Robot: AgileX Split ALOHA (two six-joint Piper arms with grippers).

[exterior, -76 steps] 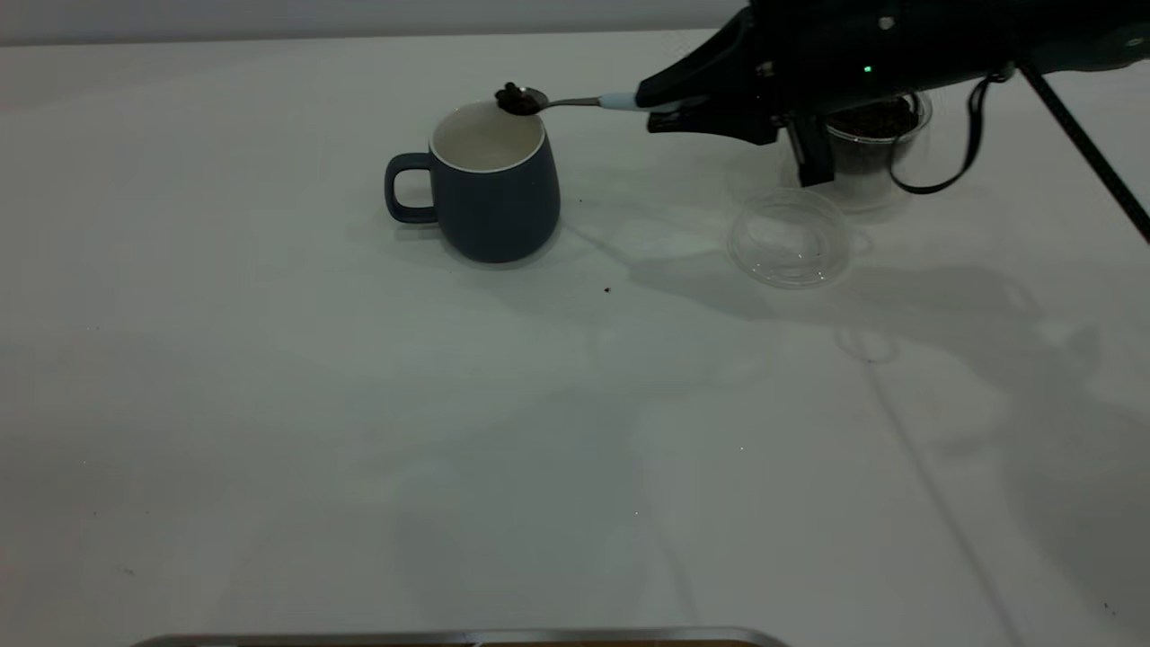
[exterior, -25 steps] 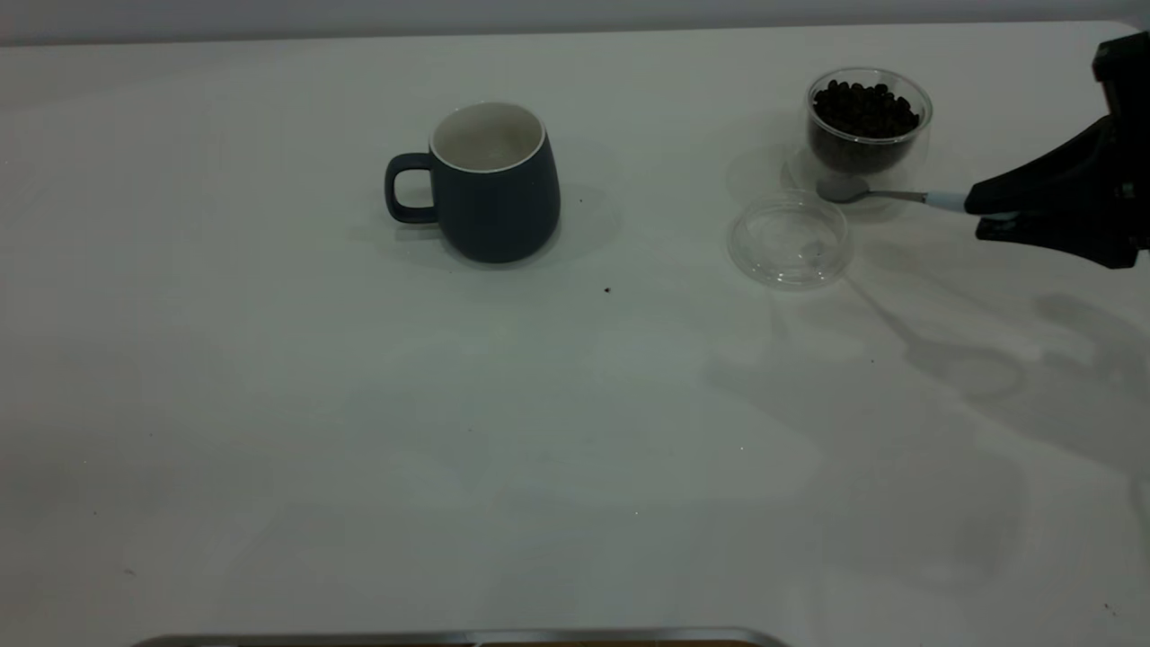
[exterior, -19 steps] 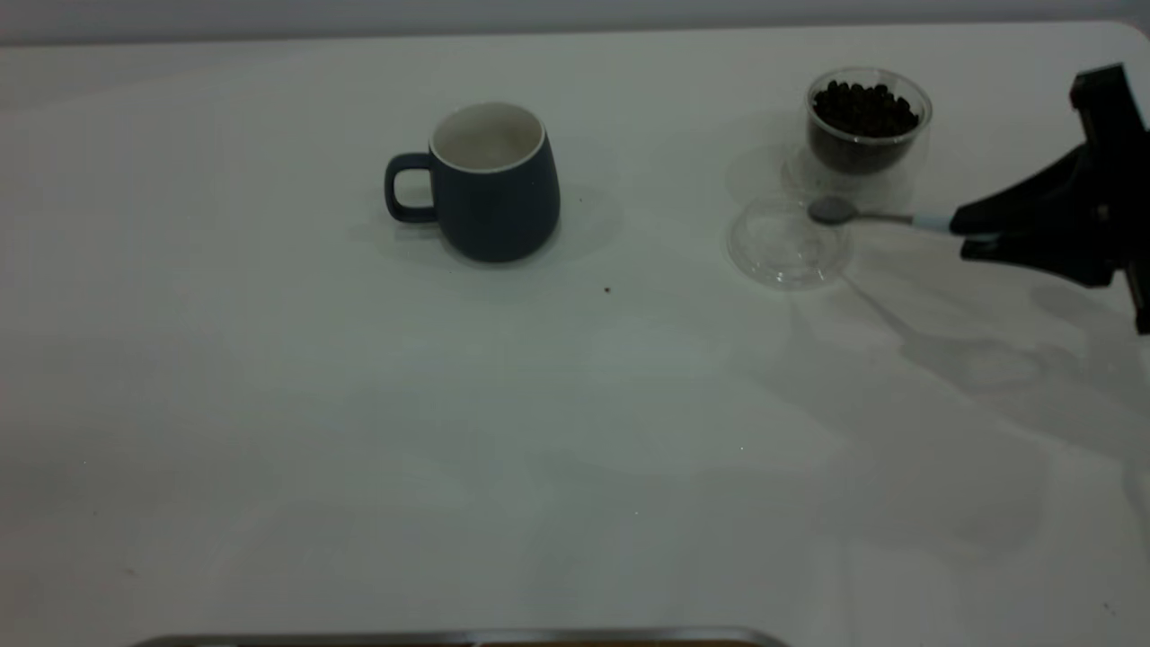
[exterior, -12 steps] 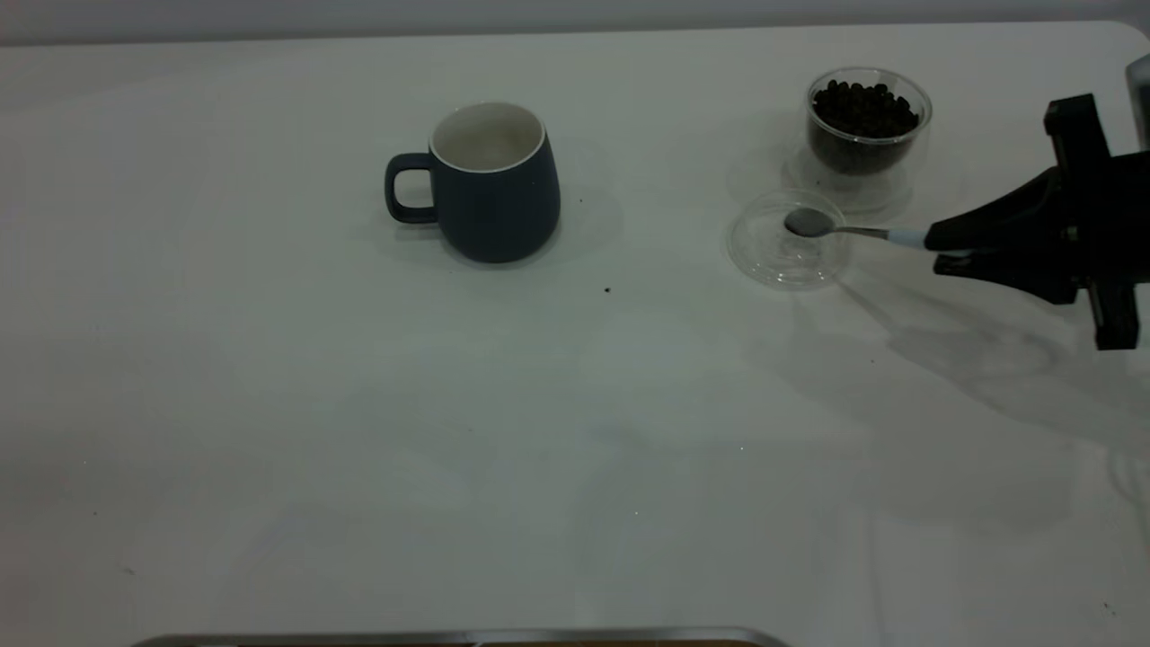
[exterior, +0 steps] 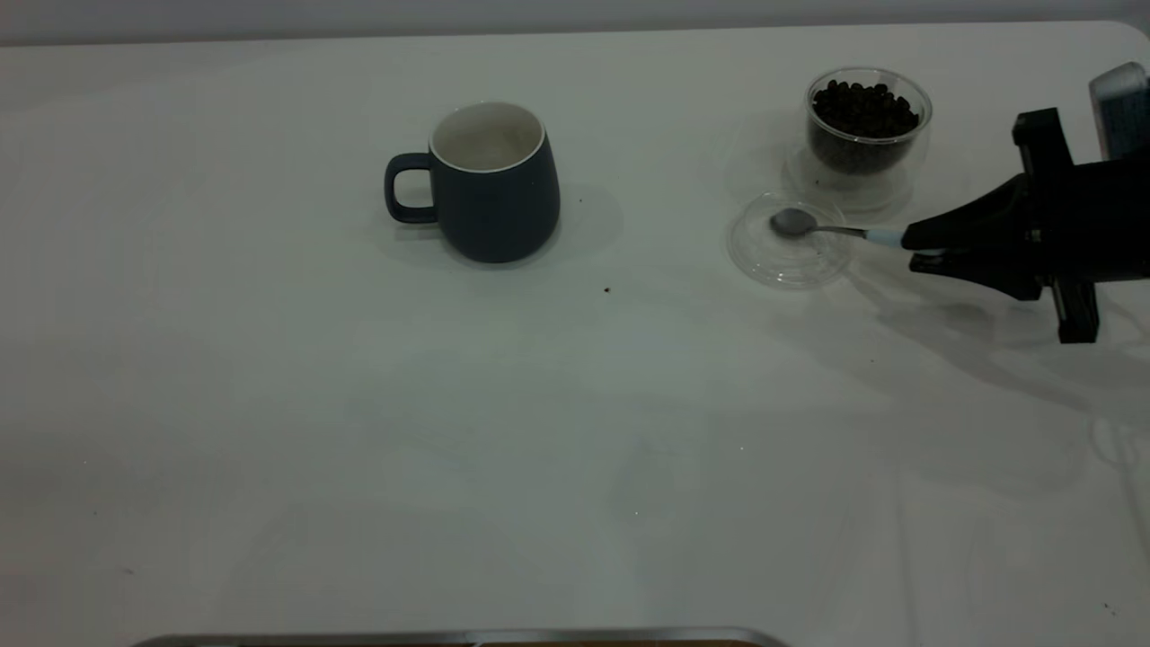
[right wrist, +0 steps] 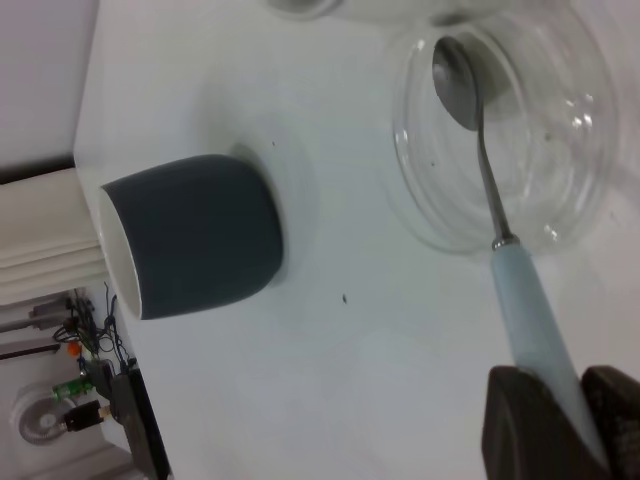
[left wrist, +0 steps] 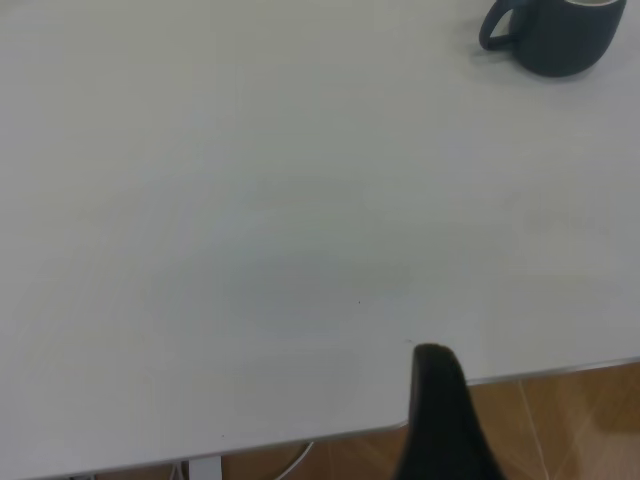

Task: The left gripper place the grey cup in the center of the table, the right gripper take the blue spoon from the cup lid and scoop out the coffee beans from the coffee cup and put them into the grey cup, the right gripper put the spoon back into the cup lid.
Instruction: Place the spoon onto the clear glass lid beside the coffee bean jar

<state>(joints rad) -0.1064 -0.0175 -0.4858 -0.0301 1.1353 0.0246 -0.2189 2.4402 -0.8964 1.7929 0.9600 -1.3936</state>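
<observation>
the blue spoon (exterior: 822,227), small w/ shiny metal bowl & pale blue handle, has its bowl inside the cup lid (exterior: 756,259), a flat clear round disc, neck crossing the rim. the right gripper (exterior: 907,249), black, is clamped on the handle end, low at the table's (exterior: 359,404) right side. just behind the lid stands the coffee cup (exterior: 868,135), clear glass, holding dark coffee beans (exterior: 864,106). the grey cup (exterior: 495,182), dark blue-grey mug, white inside, sits well apart near centre. left gripper (left wrist: 440,420): one dark finger visible past the table edge, can't tell its opening.
</observation>
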